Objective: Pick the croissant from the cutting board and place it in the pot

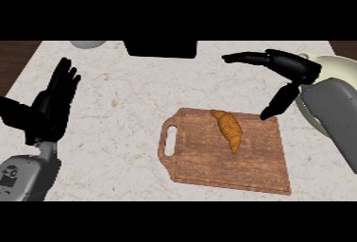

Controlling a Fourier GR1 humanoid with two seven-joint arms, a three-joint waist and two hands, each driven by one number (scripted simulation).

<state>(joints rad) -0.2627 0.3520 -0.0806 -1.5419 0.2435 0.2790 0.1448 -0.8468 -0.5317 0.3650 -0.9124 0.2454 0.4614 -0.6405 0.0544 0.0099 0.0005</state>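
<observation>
Left hand [50,104] rests open, fingers up; right hand [289,66] hovers, fingers apparently relaxed, thumb angled down

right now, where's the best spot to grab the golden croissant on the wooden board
Probably grip the golden-brown croissant across its thick middle, from above: it lies flat on the wooden cutting board and its ends taper. The open right robot hand is nearest.

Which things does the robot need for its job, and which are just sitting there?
For the job: croissant, cutting board, pot, right hand, open near the board's far corner.
Just sitting there: black object and grey object, both far back; left hand, resting open at the left.
</observation>
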